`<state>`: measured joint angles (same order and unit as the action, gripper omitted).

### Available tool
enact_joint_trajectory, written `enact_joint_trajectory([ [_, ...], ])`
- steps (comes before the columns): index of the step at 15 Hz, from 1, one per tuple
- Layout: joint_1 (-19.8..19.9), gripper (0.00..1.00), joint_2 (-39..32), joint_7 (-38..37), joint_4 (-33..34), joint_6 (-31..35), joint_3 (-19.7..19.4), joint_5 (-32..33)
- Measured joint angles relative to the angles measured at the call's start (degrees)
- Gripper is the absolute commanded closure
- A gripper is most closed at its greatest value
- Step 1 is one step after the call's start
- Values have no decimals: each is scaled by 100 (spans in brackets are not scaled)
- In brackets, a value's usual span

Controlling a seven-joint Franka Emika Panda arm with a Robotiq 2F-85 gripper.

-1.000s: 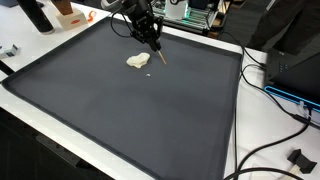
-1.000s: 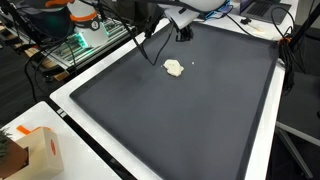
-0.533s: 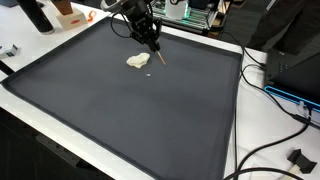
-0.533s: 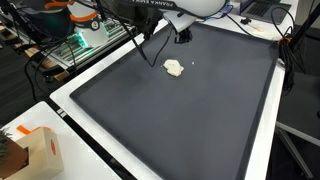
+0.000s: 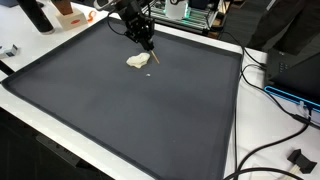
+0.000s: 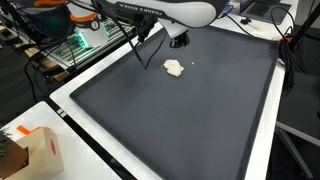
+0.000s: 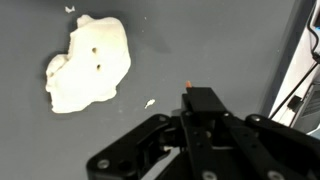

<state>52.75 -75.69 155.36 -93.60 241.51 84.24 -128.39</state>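
My gripper (image 5: 142, 33) hangs over the far part of a large black mat (image 5: 130, 115) and is shut on a thin tan stick with an orange tip (image 5: 152, 56). The tip points down at the mat, just beside a flat white lump (image 5: 138, 61). In the wrist view the lump (image 7: 90, 62) lies at the upper left, and a tiny white crumb (image 7: 149, 102) lies between it and the stick (image 7: 203, 103). The jaws (image 7: 205, 125) close round the stick. The gripper (image 6: 178, 38) and lump (image 6: 174, 68) also show in an exterior view.
The mat (image 6: 190, 120) lies on a white table (image 5: 240, 120). Black cables (image 5: 270, 150) trail at one side. A black bottle (image 5: 36, 14) and an orange object (image 5: 68, 12) stand at a far corner. A cardboard box (image 6: 35, 150) sits near a corner. An equipment rack (image 6: 75, 45) stands beyond the edge.
My gripper and the stick have shifted a little towards the lump. The lump and the crumb have not moved.
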Motion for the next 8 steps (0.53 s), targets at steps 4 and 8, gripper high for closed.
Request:
enact_joint_trajectory([
  [4,24,97,257,-19,21,0,-100,-204],
  [8,23,97,580,-55,23,-2,-146,-333],
])
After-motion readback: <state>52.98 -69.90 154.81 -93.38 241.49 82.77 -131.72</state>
